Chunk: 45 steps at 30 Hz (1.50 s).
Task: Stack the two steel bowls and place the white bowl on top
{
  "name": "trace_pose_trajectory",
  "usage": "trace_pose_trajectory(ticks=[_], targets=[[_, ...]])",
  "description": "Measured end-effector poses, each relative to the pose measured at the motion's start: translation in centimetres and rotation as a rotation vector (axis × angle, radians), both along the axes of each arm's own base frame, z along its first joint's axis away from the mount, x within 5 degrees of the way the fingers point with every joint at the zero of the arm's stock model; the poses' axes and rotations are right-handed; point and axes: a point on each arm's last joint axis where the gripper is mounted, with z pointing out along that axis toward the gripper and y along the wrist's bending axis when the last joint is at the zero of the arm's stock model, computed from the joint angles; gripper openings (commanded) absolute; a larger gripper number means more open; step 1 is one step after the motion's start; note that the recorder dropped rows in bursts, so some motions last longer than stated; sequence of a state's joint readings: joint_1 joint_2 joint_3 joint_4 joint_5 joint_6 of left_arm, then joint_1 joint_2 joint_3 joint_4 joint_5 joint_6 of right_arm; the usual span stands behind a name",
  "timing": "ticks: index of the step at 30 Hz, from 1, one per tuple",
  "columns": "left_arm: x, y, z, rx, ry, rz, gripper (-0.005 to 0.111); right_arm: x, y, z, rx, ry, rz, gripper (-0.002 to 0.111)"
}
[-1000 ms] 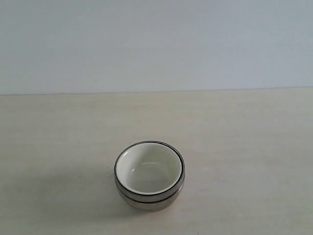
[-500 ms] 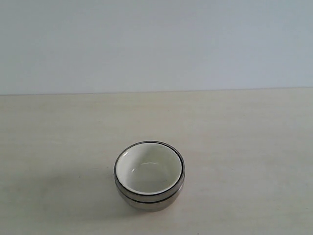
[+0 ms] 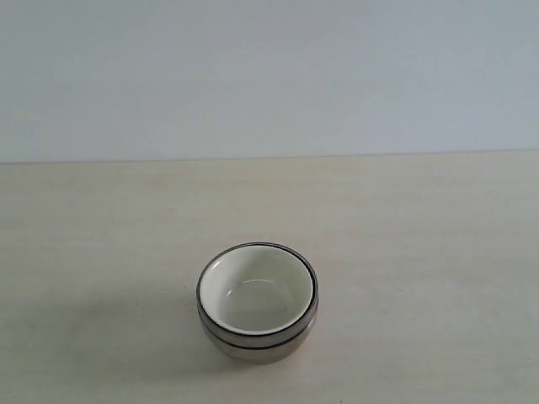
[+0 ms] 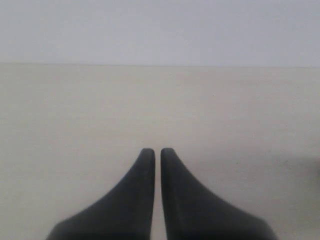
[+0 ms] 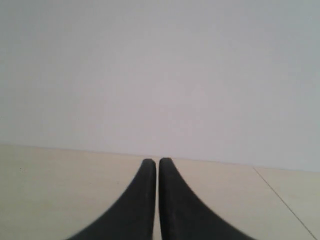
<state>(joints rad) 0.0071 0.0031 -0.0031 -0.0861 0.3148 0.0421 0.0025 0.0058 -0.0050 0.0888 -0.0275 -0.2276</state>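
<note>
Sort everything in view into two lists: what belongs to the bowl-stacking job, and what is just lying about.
Belongs to the job:
- white bowl, nested on top
- steel bowls, stacked beneath it
- left gripper and right gripper, both shut and empty

Just there:
- table
- wall
- no loose extras show

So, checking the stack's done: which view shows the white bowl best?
The exterior view: the white bowl sits nested in the steel bowls, inside visible. Wrist views show only the shut left gripper and right gripper, and a dark sliver of the stack at the left wrist view's right edge.
</note>
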Motion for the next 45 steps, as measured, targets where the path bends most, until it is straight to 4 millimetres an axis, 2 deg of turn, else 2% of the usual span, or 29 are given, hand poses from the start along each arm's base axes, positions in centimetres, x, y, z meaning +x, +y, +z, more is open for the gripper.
trace_pose_trajectory(ticks=[4,7,13,25,30,32,34,45], targets=[[0.0,0.0,0.0,0.0,0.0,0.0,0.004,0.0,0.0,-0.3,-0.114,0.036,-0.009,0.0],[0.0,0.0,0.0,0.0,0.0,0.0,0.004,0.1,-0.1,-1.2,-0.194,0.133,-0.018,0.0],[0.0,0.0,0.0,0.0,0.0,0.0,0.004,-0.2,-0.4,-3.3,-0.223,0.349,-0.028,0.0],[0.0,0.0,0.0,0.0,0.0,0.0,0.004,-0.2,-0.4,-3.4,-0.223,0.368,-0.029,0.0],[0.0,0.0,0.0,0.0,0.0,0.0,0.004,-0.2,-0.4,-3.4,-0.134,0.367,-0.035,0.0],[0.0,0.0,0.0,0.0,0.0,0.0,0.004,-0.2,-0.4,-3.4,-0.016,0.365,-0.043,0.0],[0.0,0.0,0.0,0.0,0.0,0.0,0.004,-0.2,-0.4,-3.4,0.032,0.363,-0.046,0.0],[0.0,0.0,0.0,0.0,0.0,0.0,0.004,-0.2,-0.4,-3.4,0.066,0.363,-0.048,0.0]])
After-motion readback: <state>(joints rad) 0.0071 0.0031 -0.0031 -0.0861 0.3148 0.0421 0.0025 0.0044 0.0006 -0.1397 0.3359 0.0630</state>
